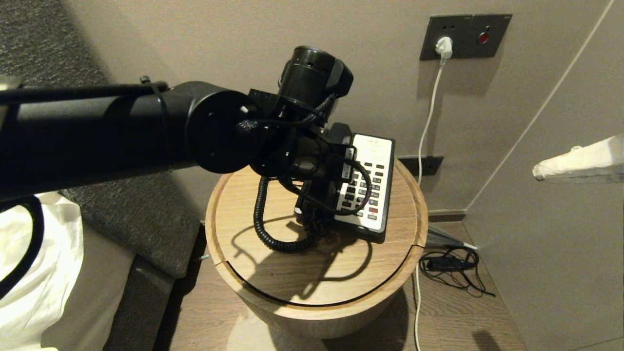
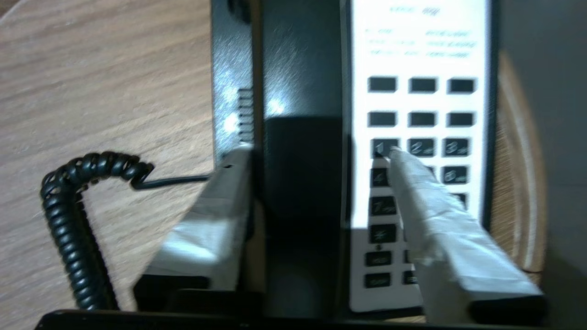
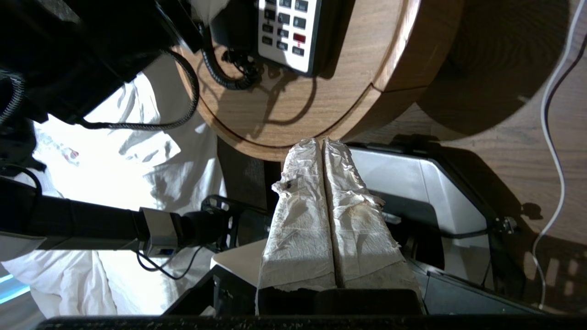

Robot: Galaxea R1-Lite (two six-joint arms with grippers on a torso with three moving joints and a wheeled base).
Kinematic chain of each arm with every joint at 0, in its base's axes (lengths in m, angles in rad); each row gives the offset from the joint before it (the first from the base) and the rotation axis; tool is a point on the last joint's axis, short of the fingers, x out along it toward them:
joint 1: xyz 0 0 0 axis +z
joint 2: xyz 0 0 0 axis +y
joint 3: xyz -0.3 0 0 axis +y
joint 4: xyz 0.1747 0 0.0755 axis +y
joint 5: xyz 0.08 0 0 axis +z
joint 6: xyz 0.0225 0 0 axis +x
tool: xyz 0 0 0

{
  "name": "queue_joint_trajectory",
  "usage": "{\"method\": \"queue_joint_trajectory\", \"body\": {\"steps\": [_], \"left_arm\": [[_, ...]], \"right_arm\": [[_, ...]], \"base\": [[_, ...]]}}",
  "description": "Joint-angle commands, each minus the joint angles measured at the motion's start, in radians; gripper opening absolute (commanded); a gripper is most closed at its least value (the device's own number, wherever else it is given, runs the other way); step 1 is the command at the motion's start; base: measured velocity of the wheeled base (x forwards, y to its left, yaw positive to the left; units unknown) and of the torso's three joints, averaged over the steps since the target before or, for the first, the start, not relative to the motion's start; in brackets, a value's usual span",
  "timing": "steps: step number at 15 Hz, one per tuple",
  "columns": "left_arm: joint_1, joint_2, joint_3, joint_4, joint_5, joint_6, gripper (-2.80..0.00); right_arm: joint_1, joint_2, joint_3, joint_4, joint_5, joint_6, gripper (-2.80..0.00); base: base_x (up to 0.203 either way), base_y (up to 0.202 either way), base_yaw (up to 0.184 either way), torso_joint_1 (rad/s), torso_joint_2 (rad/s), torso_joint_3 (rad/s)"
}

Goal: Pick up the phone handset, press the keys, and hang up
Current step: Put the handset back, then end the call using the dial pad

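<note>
A black phone with a white keypad (image 1: 370, 180) sits on a round wooden table (image 1: 317, 273). Its black handset (image 2: 300, 68) lies in the cradle beside the keys. My left gripper (image 2: 316, 151) is open and straddles the handset. One taped finger (image 2: 215, 215) is against the handset's outer side, and the other (image 2: 440, 220) hovers over the keypad (image 2: 422, 101) with its tip by key 1. In the head view my left arm (image 1: 146, 131) hides the fingers. The coiled cord (image 1: 265, 229) loops on the table. My right gripper (image 3: 322, 140) is shut and empty, off to the table's right (image 1: 536, 170).
The wall stands close behind the table, with a socket and white plug (image 1: 443, 47) and a white cable hanging down. A black cable bundle (image 1: 451, 265) lies on the floor at the right. A bed with white linen (image 1: 34, 263) is at the left.
</note>
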Motion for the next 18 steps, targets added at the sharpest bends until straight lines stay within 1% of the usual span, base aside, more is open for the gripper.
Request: {"method": "queue_joint_trajectory", "body": {"steps": [1,5,6,7,10,12,14,16,18], "left_arm": [[-0.001,-0.011,-0.007,-0.004,0.001,-0.005,0.00],[-0.002,-0.049,0.005,0.001,0.019,-0.012,0.00],[0.000,-0.067,0.013,0.003,0.027,-0.013,-2.24],[0.003,-0.086,0.027,0.004,0.031,-0.015,-2.80],[0.026,-0.149,0.077,0.007,0.036,-0.033,-2.80],[0.068,-0.200,0.137,0.004,0.055,-0.029,-2.80],[0.109,-0.249,0.174,0.003,0.059,-0.032,-2.80],[0.138,-0.309,0.227,-0.001,0.059,-0.037,-2.80],[0.180,-0.366,0.268,-0.002,0.058,-0.038,-2.80]], "right_arm": [[0.000,0.000,0.004,0.004,0.003,0.002,-2.80],[0.002,0.026,0.039,-0.011,0.001,-0.002,-2.80],[0.003,0.045,0.038,-0.015,0.002,-0.004,-2.80],[0.005,0.067,0.030,-0.017,0.002,-0.003,-2.80],[0.025,0.149,-0.005,-0.035,0.006,-0.005,-2.80],[0.047,0.223,-0.062,-0.041,0.012,-0.005,-2.80],[0.063,0.307,-0.132,-0.031,0.015,-0.005,-2.80],[0.126,0.361,-0.157,-0.024,0.019,0.002,-2.80],[0.164,0.407,-0.166,-0.029,0.015,0.004,-2.80]], "base": [[0.000,0.000,0.000,0.000,0.00,0.000],[0.000,0.000,0.000,0.000,0.00,0.000],[0.000,0.000,0.000,0.000,0.00,0.000],[0.000,0.000,0.000,0.000,0.00,0.000],[0.000,0.000,0.000,0.000,0.00,0.000],[0.000,0.000,0.000,0.000,0.00,0.000],[0.000,0.000,0.000,0.000,0.00,0.000],[0.000,0.000,0.000,0.000,0.00,0.000],[0.000,0.000,0.000,0.000,0.00,0.000]]}}
